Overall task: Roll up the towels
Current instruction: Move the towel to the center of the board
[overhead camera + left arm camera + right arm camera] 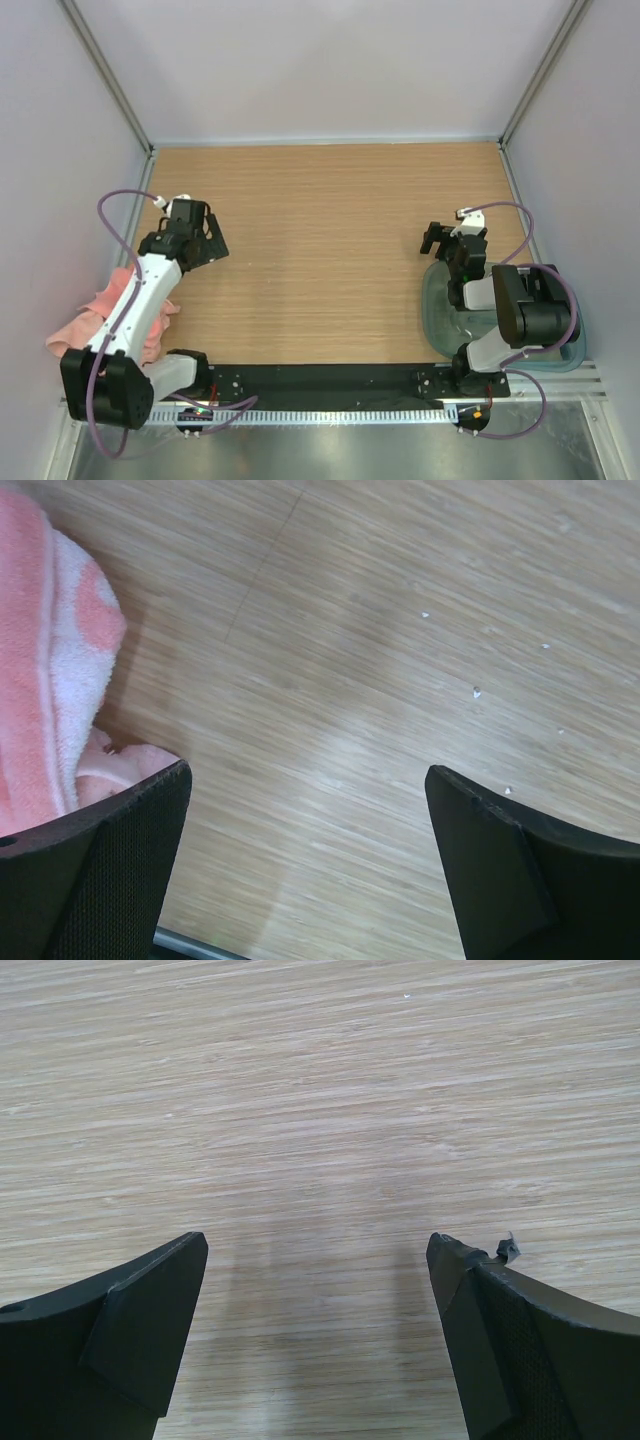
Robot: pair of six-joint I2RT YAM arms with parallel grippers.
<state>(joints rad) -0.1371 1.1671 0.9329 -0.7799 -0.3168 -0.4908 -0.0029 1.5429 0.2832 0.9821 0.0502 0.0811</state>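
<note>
Two arms are hanging over a wooden table (pixel 320 210), and both are holding their fingers spread wide with nothing between them. The left gripper (pixel 213 238) is hovering above bare wood on the left half of the table, farther from the bases than the towels (pixel 95 325). These are lying in a crumpled salmon-pink heap at the near left corner, partly hidden under the white forearm of the left arm. How many pieces are making up the heap I cannot tell from above. In the left wrist view the same pink cloth is showing along the left edge, with a paler band running through it, and it is sitting just beside the left-hand finger (pixel 110 870). Whether cloth and finger are touching I cannot tell. Between the two dark fingers only wood grain and a few small pale specks are showing. The right gripper (pixel 436 240) is hovering over the right half of the table, well apart from the towels, and its fingers (pixel 130 1330) are framing nothing but bare wood. A translucent grey-green tub (pixel 435 310) is sitting at the near right of the table, with the right arm standing over it and covering much of it.
</note>
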